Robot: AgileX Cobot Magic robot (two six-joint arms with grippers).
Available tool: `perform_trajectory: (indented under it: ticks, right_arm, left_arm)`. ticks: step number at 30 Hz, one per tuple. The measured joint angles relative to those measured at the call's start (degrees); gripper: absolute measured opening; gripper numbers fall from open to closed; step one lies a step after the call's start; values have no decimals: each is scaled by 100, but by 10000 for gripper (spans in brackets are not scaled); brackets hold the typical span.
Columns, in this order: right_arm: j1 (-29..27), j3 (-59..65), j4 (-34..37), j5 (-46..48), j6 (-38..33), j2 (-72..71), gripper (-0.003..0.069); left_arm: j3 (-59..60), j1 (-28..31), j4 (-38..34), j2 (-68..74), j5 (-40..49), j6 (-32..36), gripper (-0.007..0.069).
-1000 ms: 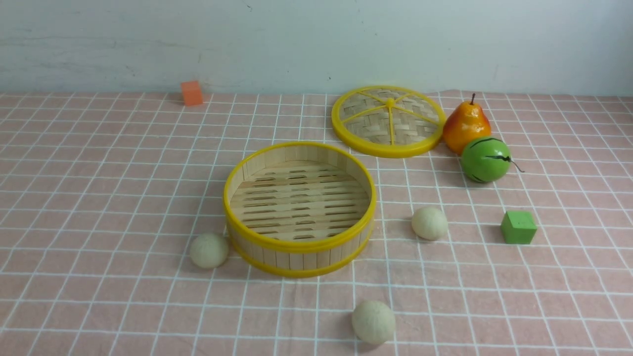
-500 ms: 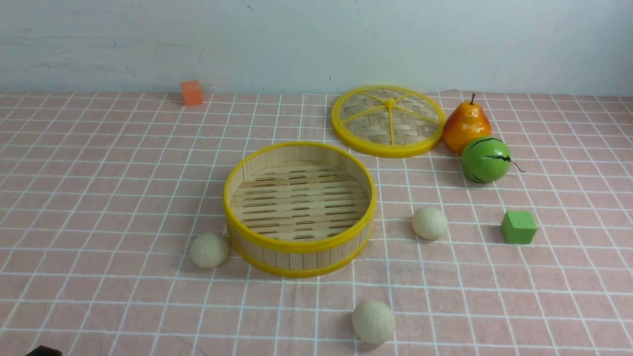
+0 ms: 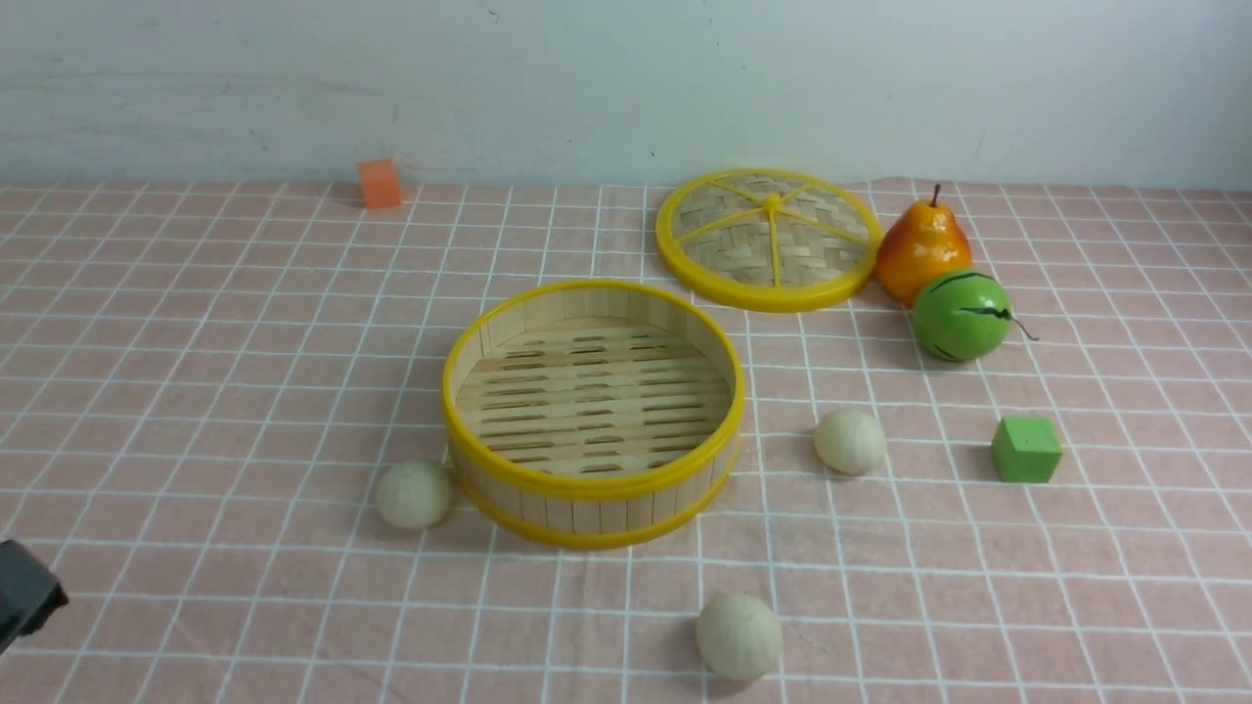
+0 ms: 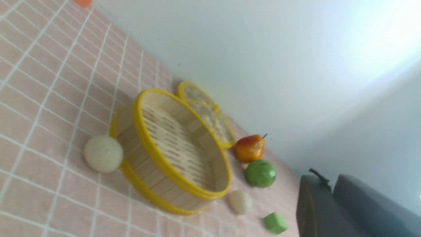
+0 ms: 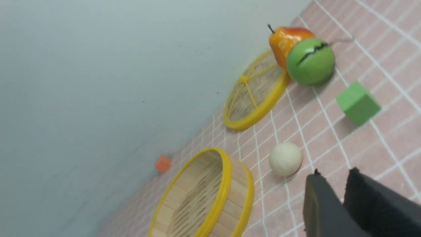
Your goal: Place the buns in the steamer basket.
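Buns lie on the pink checked worktop (image 3: 196, 391), all three outside the steamer basket (image 3: 591, 486); the basket stands in the middle with its open side up; the left bun (image 3: 414, 496) sits right up against the basket's outer wall on the robot's left, and I cannot tell if it touches; the right bun (image 3: 850, 442) rests near the basket on the other side, with a little gap; the near bun (image 3: 738, 637) lies in front of the basket, closest to the robot; the woven lid (image 3: 768, 240) lies flat behind the basket, toward the wall; a pear (image 3: 921, 249) stands just beside the lid, and a green striped ball (image 3: 960, 316) sits against the pear; a green cube (image 3: 1025, 450) rests to the right of the right bun; an orange cube (image 3: 380, 184) sits far back by the wall; the left end effector (image 4: 331, 191) is closed up tight and has hold of nothing; the right end effector (image 5: 342, 187) has its two fingers close together with a thin slit between them and nothing in it, and I cannot tell if it is fully closed.
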Motion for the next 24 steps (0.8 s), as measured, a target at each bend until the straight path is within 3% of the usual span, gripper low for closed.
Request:
perform_trajectory:
  ticks: [1, 2, 3, 6, 8, 9, 11, 15, 16, 19, 21, 23, 24]
  right_arm:
    - [0, -535, 0, 28, -778, 561, 32]
    - [0, -596, 0, 35, -854, 682, 26]
    - [0, -1048, 0, 120, -1376, 1048, -8]
    - [0, -1852, -12, 439, -2203, 1804, -20]
    - [0, -2867, -17, 1282, -3137, 2646, -20]
    - [0, -3022, -24, 1371, -3204, 2712, -20]
    - [16, -3943, -101, 2729, -3919, 3634, -20]
    - [199, -4709, -203, 3861, -4159, 4510, -18]
    - [391, -5012, -356, 4195, -4181, 4930, -17]
    - [844, -5336, -698, 4582, -4174, 5433, -16]
    - [1319, -5491, -1175, 4789, -4019, 5946, -15]
    - [2063, -5581, -1861, 4834, -3584, 6576, -13]
    - [2114, -5588, -1959, 4834, -3517, 6661, -13]
  left_arm:
    - [-552, 0, 518, 756, 516, 285, -14]
    - [-671, 0, 571, 908, 573, 314, -13]
    - [-1051, 0, 875, 1348, 933, 538, -13]
    - [-1876, 0, 1406, 2166, 1718, 881, -13]
    - [-2717, -62, 1852, 2932, 2508, 1164, -13]
    - [-2772, -74, 1883, 2986, 2560, 1164, -13]
    - [-3353, -386, 2265, 3645, 3048, 1350, -13]
    - [-3793, -1072, 2855, 4470, 3267, 1399, -13]
    - [-3957, -1485, 3188, 4933, 3292, 1137, -13]
    - [-4236, -1808, 3602, 5545, 3292, 658, -4]
    - [-4512, -1951, 3924, 6135, 3286, 222, 32]
    - [-4848, -1997, 4129, 6864, 3205, 22, 125]
    - [-4872, -1997, 4148, 6971, 3178, 7, 143]
